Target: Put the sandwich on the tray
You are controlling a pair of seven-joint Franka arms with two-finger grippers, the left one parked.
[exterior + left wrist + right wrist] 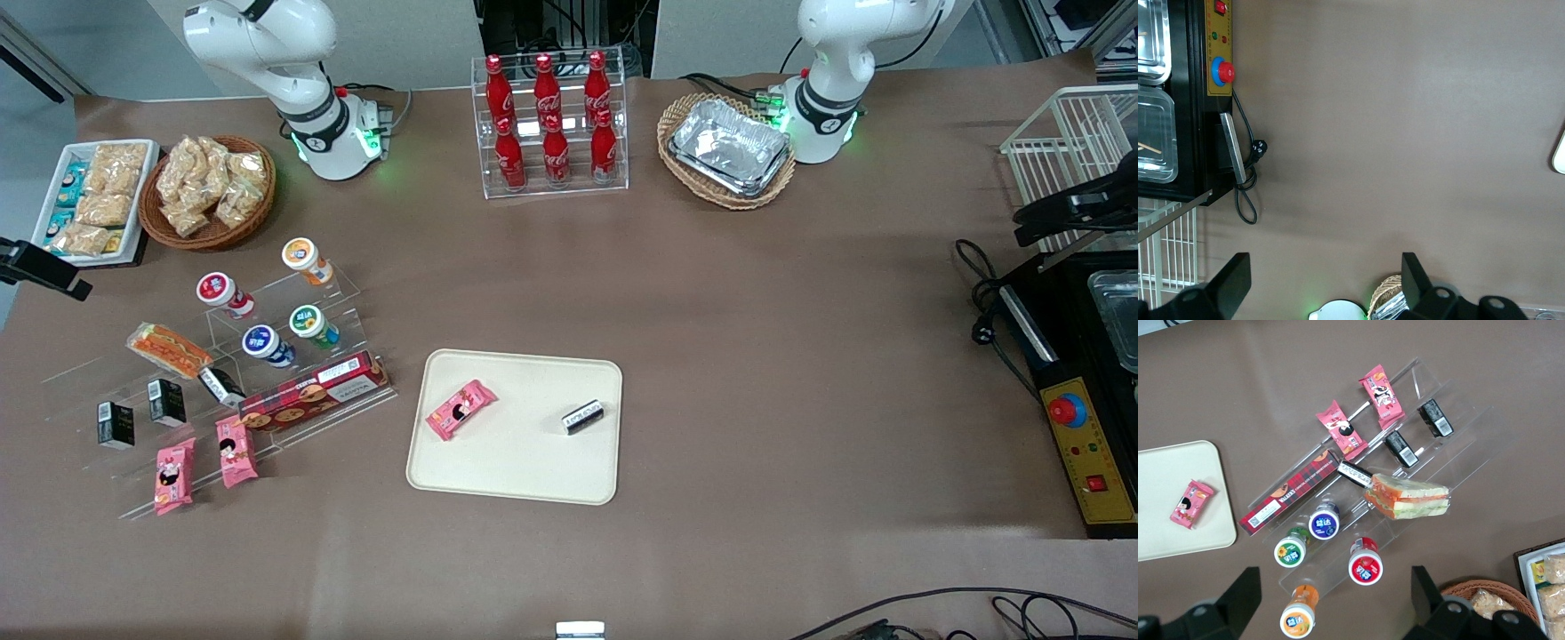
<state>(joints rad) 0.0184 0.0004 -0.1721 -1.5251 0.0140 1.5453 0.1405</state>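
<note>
Approach step. Gripper (1331, 600) hangs high above the display rack (1405, 473), jaws wide, empty. Sandwich (1408, 498) lies on the rack, well apart from tray (524, 471). Next, likely: descend, straddle wedge.

the right arm's gripper (1331, 600) hangs high above the table, pointing straight down. its two dark fingers (1238, 597) stand wide apart with nothing between them. in the front view only a dark part of it (40, 267) pokes in at the frame's edge.
</note>
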